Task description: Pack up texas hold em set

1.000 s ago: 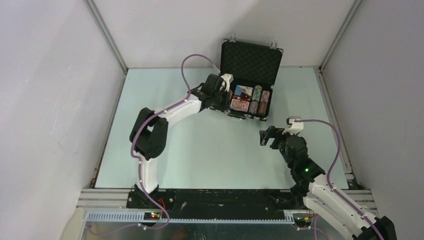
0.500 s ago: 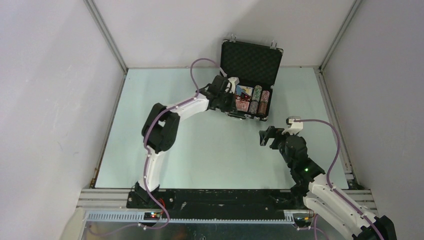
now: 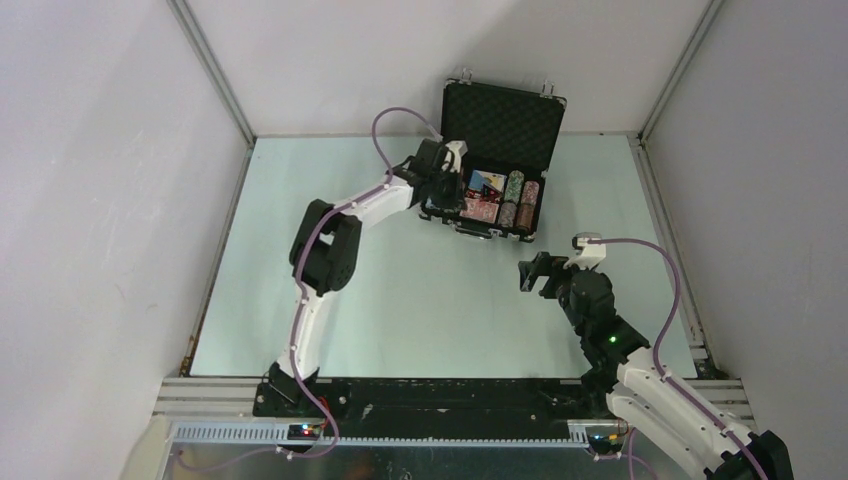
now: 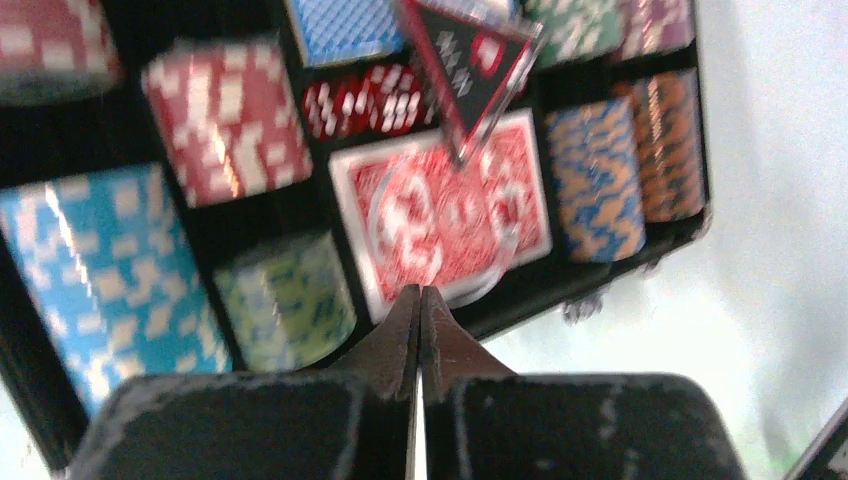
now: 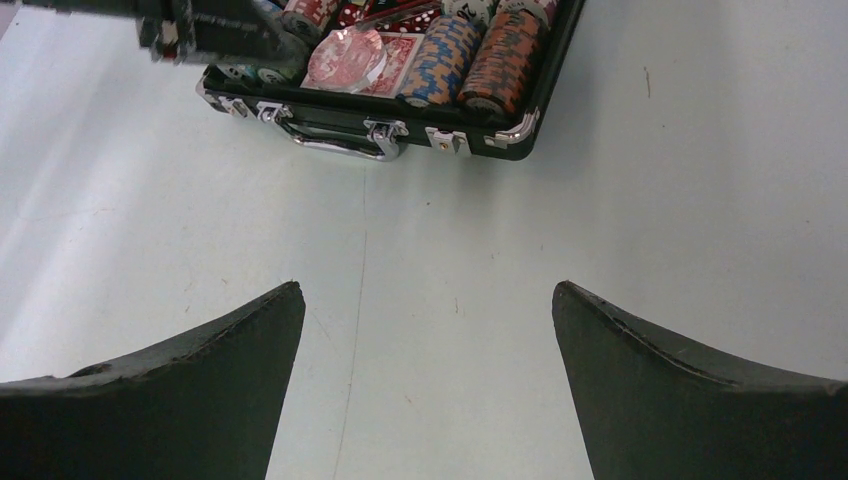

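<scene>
Standing by the table (image 3: 420,300), I'd say the packing is nearly finished. The small black briefcase (image 3: 500,118) sits open at the table's 12 o'clock edge, its foam-lined lid propped up toward the back wall. Its tray looks full: a blue-and-white chip stack (image 4: 90,270), a red-and-white chip stack (image 4: 225,120) and an orange-and-blue chip stack (image 4: 595,180) fill their slots. A red card deck (image 4: 525,170) lies flat with a clear round dealer token (image 5: 345,58) on top. A blue card deck (image 4: 345,25) and the red dice (image 4: 365,100) sit beyond it. One dark plaque (image 4: 470,65) seems tilted over the decks rather than lying flat, though the blur leaves me unsure. I spot no chip or card lying outside the case. The left gripper (image 4: 420,300) hovers over the case's 9 o'clock end, its fingers pressed together with nothing between them. The right gripper (image 5: 428,292) waits over bare table at about 5 o'clock from the case, fingers spread wide and empty. What's left, I reckon, is settling that tilted piece, lowering the lid and fastening the latches.
</scene>
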Available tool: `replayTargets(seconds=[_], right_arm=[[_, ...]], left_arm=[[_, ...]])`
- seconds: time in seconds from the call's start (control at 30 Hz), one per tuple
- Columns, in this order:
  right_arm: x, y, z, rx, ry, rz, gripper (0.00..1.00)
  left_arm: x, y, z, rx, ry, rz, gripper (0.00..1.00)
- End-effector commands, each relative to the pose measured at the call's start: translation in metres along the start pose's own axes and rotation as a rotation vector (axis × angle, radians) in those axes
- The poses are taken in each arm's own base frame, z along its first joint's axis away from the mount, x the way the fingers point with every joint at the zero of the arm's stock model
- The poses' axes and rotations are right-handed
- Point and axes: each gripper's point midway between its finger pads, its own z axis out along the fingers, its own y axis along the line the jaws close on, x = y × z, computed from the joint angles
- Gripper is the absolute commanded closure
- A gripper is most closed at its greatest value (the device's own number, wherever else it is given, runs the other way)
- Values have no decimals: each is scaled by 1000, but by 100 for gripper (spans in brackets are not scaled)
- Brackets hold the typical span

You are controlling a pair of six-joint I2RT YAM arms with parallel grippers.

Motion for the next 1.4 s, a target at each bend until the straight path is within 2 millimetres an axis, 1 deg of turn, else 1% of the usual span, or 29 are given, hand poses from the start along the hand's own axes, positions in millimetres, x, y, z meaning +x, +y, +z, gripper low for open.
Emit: replayTargets(seconds=[0.0, 0.13, 0.17, 0.2, 0.23, 0.27, 0.3, 0.33, 0.37, 0.4, 0.43, 0.47, 0.5, 0.53, 0.57, 0.6, 0.7, 0.83, 0.87, 0.9, 0.93, 0.97, 1.0, 1.03, 1.07, 1.1, 1.13, 1.27, 1.37], right_arm=[[-14, 6, 2, -17, -43, 4, 3], [-22, 8, 5, -15, -49, 9, 3], [-21, 7, 6, -11, -38, 10, 3], [-25, 7, 8, -1, -35, 23, 3], [-28, 7, 9, -1, -31, 38, 3], [-35, 5, 12, 10, -31, 56, 3], [-42, 6, 14, 10, -39, 93, 2], [-45, -1, 18, 18, -29, 123, 2], [-56, 1, 21, 3, -48, 176, 1], [-59, -7, 26, 3, -39, 217, 1], [-78, -17, 29, 15, -85, 292, 1], [-77, -16, 34, -15, -55, 327, 2], [-98, -26, 37, -4, -105, 397, 2], [-95, -27, 45, -20, -73, 429, 3], [-109, -43, 54, 14, -96, 490, 4], [-114, -47, 58, 14, -92, 517, 4], [-136, -79, 87, 72, -94, 634, 6], [-157, -106, 126, 56, -66, 761, 11], [-174, -107, 134, 35, -87, 783, 13], [-168, -119, 147, 38, -69, 804, 14], [-186, -119, 155, 13, -93, 806, 16], [-177, -129, 170, 23, -59, 823, 17], [-195, -127, 178, -1, -72, 806, 20], [-184, -134, 193, 4, -33, 817, 21], [-203, -131, 201, -23, -49, 802, 22], [-190, -136, 215, -27, -10, 818, 24], [-194, -138, 231, -50, -12, 815, 29], [-195, -140, 272, -93, 28, 802, 36], [-196, -138, 296, -111, 66, 766, 36]], left_arm=[[-10, -18, -41, 22, -63, 20, 99], [1, -21, -90, -11, -118, 50, 98], [5, -21, -108, -30, -138, 58, 97], [20, -14, -111, -50, -117, 61, 96], [11, -18, -130, -62, -168, 76, 92], [31, -7, -131, -96, -144, 73, 85], [24, -12, -146, -95, -189, 85, 81], [36, -2, -148, -129, -180, 83, 69], [30, -6, -160, -128, -222, 92, 62], [39, 0, -165, -151, -229, 89, 48], [39, 1, -168, -158, -249, 89, 41], [47, 9, -173, -189, -256, 83, 29], [46, 10, -176, -197, -280, 78, 24], [49, 14, -180, -209, -307, 77, 11], [52, 15, -181, -207, -321, 77, 5], [55, 15, -185, -198, -357, 82, 2], [60, 22, -194, -220, -437, 77, 0], [72, 38, -206, -278, -501, 93, 0], [68, 36, -212, -276, -531, 101, 0], [74, 41, -213, -290, -537, 110, 0], [72, 41, -215, -289, -559, 114, 0], [77, 45, -216, -303, -564, 114, 0], [75, 45, -217, -299, -583, 116, 0], [75, 45, -218, -301, -586, 121, 0], [74, 45, -219, -300, -595, 125, 0], [73, 45, -219, -302, -596, 130, 0], [73, 45, -220, -303, -600, 131, 0], [72, 46, -218, -306, -605, 134, 0], [71, 47, -218, -312, -610, 135, 0]])
